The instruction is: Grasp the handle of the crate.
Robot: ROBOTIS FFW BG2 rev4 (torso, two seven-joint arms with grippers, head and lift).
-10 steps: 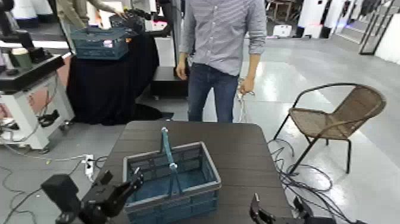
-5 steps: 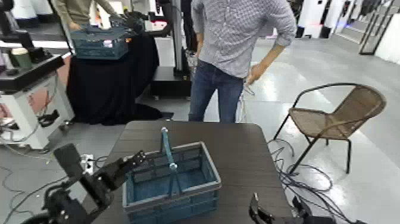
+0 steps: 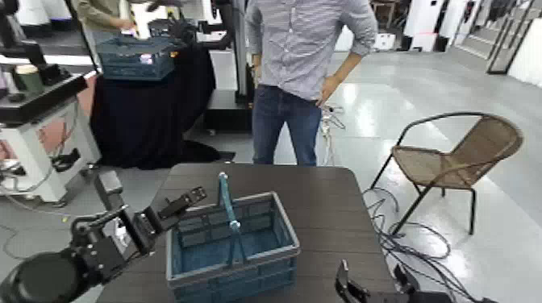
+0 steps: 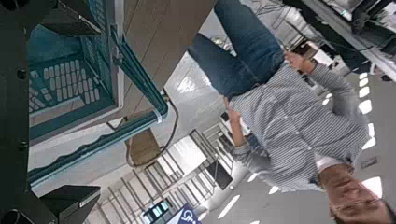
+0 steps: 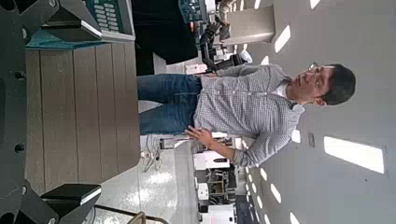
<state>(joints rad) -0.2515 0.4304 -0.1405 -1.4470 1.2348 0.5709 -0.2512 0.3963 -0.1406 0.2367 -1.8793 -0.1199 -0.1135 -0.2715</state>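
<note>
room: grey floor, wicker chair at right, person upper centre, hand now on hip
table: dark slats, lower centre
crate: blue, on the table, lower centre-left
handle: upright over the crate's middle
left hand: risen toward the handle, wide open, empty; likely next, align and close
right hand: parked lower right, open, empty

Left end effector extended forward, fingers spread; right end effector low, fingers apart.

Crate shared by all views
</note>
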